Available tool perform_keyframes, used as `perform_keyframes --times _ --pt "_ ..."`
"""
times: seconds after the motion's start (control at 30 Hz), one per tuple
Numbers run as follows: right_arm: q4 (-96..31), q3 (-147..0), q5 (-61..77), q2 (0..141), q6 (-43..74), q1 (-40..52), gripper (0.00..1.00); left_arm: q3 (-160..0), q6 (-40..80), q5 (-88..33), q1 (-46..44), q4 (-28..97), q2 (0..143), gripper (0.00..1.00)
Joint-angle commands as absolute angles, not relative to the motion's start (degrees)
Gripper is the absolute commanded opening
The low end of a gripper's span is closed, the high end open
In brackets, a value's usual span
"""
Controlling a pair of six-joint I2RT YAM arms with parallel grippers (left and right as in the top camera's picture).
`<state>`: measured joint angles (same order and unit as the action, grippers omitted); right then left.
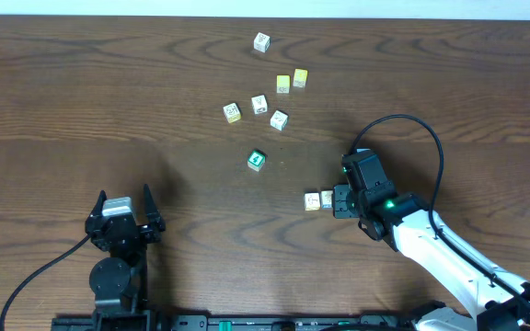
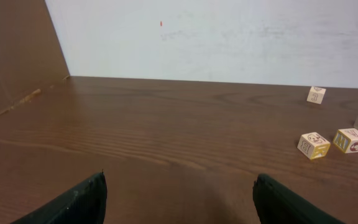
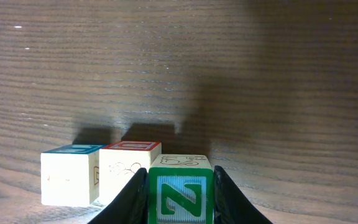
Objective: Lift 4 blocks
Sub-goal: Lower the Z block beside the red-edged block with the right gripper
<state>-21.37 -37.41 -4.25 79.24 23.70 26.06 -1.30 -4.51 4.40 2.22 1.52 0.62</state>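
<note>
Overhead: a green block (image 1: 257, 160) is lying well apart from the right gripper (image 1: 339, 200). Left wrist: the left gripper (image 2: 179, 185) is gaping wide. Right wrist: the right gripper is pinching the green "N" block (image 3: 180, 195), a red-edged block (image 3: 128, 169) and a blue-edged block (image 3: 69, 177) sitting just beside it.

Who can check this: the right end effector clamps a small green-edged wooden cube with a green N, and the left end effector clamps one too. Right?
The left end effector stands open and holds nothing, as the left wrist view shows. The right end effector does clamp the small green-edged wooden cube with a green N.
</note>
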Motion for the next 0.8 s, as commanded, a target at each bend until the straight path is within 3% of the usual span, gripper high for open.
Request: perform_keyframes --times 0.0,0.77 --pt "-21.4 -37.1 -4.2 79.5 24.8 25.9 0.19 -0.2 -4.3 5.1 2.5 3.8 0.3 0.76" --pt "-22.1 -37.1 -7.4 79.6 23.1 28.2 0.24 -0.2 -4.3 5.1 2.5 3.8 0.3 0.76"
